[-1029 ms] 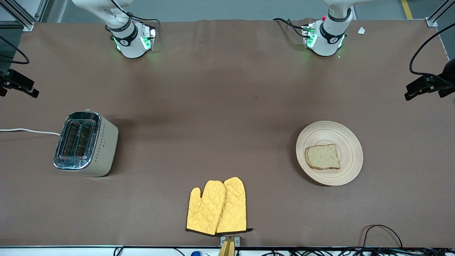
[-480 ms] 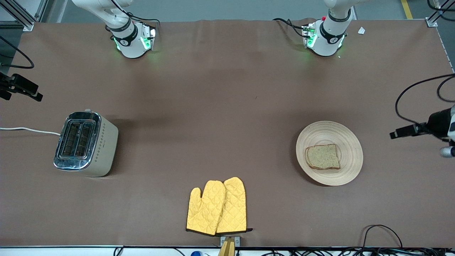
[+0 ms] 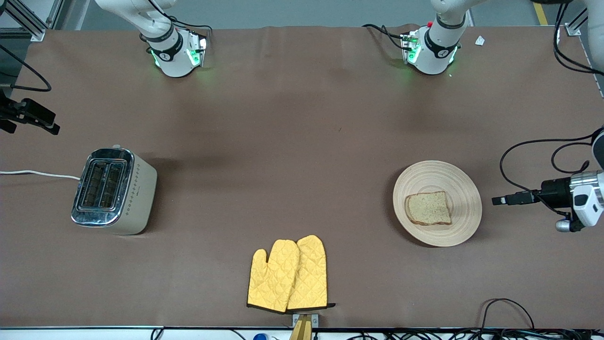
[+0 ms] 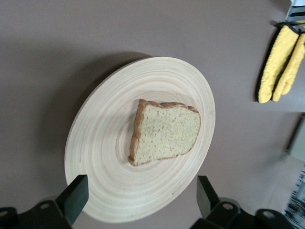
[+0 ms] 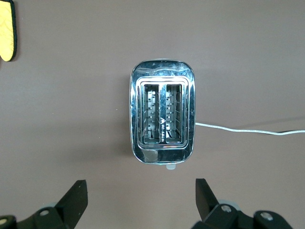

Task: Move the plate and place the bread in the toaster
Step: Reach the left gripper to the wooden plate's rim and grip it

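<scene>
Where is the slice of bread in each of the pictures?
Front view: the bread lies on the plate, toward the left arm's end of the table.
Left wrist view: bread mid-picture, on the plate.
Right wrist view: not in it.
Shared landmark: yellow oven mitts.

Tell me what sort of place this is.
Likely a robot lab staged as a kitchen: two arms bolted to a brown-covered table, with a toaster, bread on a plate and oven mitts, plus loose cables along the edge.
</scene>
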Robot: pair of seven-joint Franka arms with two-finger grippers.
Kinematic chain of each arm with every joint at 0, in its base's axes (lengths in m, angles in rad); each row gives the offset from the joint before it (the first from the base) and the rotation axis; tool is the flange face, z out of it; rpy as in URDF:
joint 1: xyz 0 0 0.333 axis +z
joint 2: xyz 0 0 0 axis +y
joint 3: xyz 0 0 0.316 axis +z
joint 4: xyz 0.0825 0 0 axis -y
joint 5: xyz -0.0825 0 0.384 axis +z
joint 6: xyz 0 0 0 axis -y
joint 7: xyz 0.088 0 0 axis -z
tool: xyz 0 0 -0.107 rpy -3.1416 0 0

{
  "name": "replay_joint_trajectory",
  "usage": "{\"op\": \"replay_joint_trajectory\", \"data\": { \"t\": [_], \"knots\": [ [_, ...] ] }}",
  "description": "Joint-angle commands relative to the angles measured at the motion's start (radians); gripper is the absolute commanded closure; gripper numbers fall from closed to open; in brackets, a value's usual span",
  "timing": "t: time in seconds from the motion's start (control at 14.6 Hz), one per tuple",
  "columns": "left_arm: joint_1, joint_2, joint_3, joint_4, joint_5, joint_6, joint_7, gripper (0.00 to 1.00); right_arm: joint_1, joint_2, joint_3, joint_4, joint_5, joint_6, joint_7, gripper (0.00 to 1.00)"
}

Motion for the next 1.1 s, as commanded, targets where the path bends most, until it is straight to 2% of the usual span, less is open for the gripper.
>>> {"op": "replay_joint_trajectory", "data": {
  "t": [0.0,0.14,0.27,0.48,1.03],
  "knots": [
    [0.037,0.091,-0.006,0.077,-0.057,-0.005,0.077,0.00,0.007,-0.011,0.000,-0.012,-0.023,0.003,0.019,0.00],
    [0.050,0.143,-0.006,0.108,-0.057,0.012,0.138,0.00,0.007,-0.011,0.000,-0.012,-0.023,0.003,0.019,0.00],
    [0.059,0.186,-0.006,0.108,-0.074,0.053,0.214,0.05,0.007,-0.011,0.000,-0.010,-0.022,0.003,0.019,0.00],
    [0.059,0.229,-0.006,0.105,-0.134,0.054,0.259,0.17,0.007,-0.011,0.000,-0.010,-0.022,0.003,0.019,0.00],
    [0.048,0.260,-0.015,0.100,-0.133,0.049,0.308,0.54,0.005,-0.011,0.000,-0.012,-0.022,0.002,0.022,0.00]
  ]
}}
